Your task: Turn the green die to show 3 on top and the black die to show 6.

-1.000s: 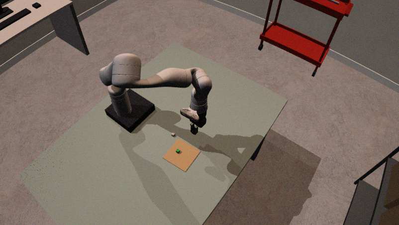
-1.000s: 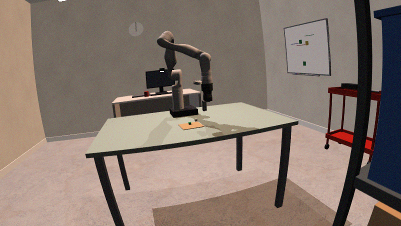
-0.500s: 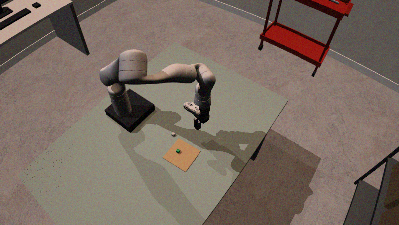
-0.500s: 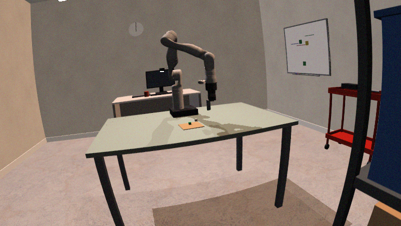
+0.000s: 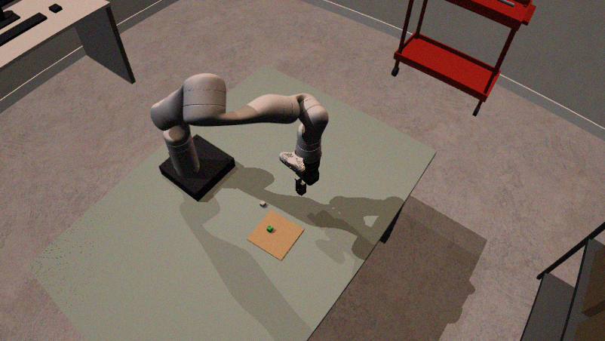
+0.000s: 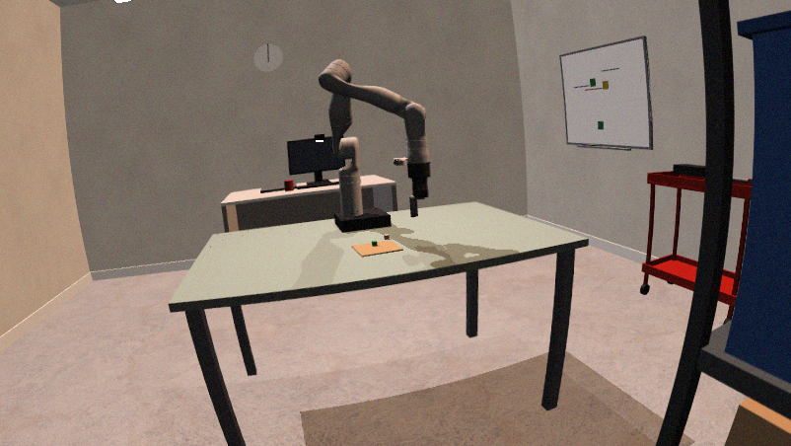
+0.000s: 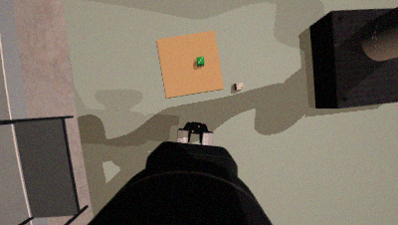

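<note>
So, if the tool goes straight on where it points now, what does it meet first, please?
The tool would probably meet the pale green tabletop first, beside the flat orange square mat; the small green die looks off its line, though depth is unclear.

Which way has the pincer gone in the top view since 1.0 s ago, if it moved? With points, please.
Yes, the pincer (image 5: 300, 189) (image 6: 413, 213) (image 7: 195, 129) moved up and right, away from the orange mat (image 5: 281, 241) (image 6: 378, 250) (image 7: 181, 72).
</note>
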Controlling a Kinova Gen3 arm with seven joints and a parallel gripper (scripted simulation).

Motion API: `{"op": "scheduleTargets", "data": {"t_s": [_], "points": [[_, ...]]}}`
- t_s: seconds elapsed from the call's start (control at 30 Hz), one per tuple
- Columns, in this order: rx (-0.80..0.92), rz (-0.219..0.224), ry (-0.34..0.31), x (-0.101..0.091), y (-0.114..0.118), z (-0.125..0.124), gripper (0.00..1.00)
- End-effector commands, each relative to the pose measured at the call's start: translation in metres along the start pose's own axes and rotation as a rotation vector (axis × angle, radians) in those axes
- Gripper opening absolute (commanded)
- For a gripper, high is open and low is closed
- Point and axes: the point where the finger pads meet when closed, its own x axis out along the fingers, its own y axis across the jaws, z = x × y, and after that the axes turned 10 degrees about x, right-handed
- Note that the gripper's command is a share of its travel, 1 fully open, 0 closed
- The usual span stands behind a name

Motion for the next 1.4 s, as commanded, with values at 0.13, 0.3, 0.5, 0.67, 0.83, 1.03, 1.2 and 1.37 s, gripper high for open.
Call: {"op": "scheduleTargets", "data": {"t_s": [0.13, 0.3, 0.5, 0.67, 0.83, 1.03, 1.2, 1.37], "points": [[-0.001, -0.001, -0.005, -0.001, 0.000, 0.001, 0.34], [-0.001, 0.005, -0.030, 0.000, 0.000, 0.000, 0.34], [-0.001, 0.018, -0.107, 0.000, 0.000, -0.001, 0.34], [-0.001, 0.043, -0.242, 0.001, -0.001, -0.002, 0.34], [-0.002, 0.077, -0.433, 0.002, -0.001, -0.005, 0.34], [-0.002, 0.111, -0.616, 0.003, -0.001, -0.007, 0.34], [-0.001, 0.144, -0.815, 0.003, -0.001, -0.009, 0.34], [-0.001, 0.167, -0.948, 0.004, -0.001, -0.011, 0.34]]}}
